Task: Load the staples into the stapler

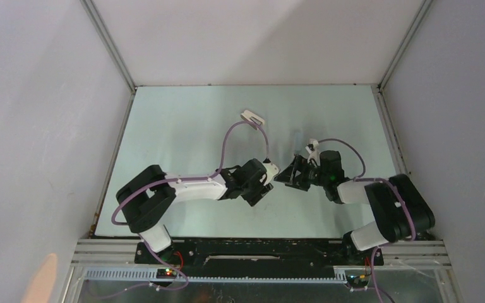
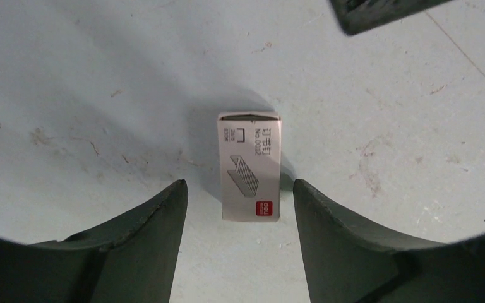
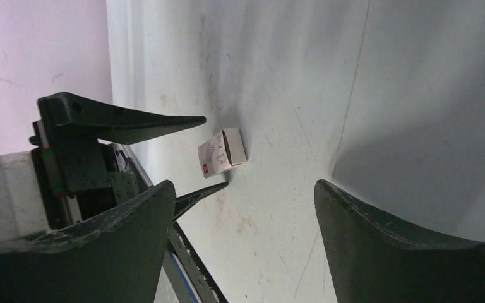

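The left gripper (image 2: pixel 240 187), fingers part open, is poised over a small white box sleeve (image 2: pixel 251 167) lying flat on the table (image 2: pixel 69 76), and the right gripper (image 3: pixel 243 187) is held open close by. No stapler can be made out, but the sleeve is marked as staples and could be grasped.
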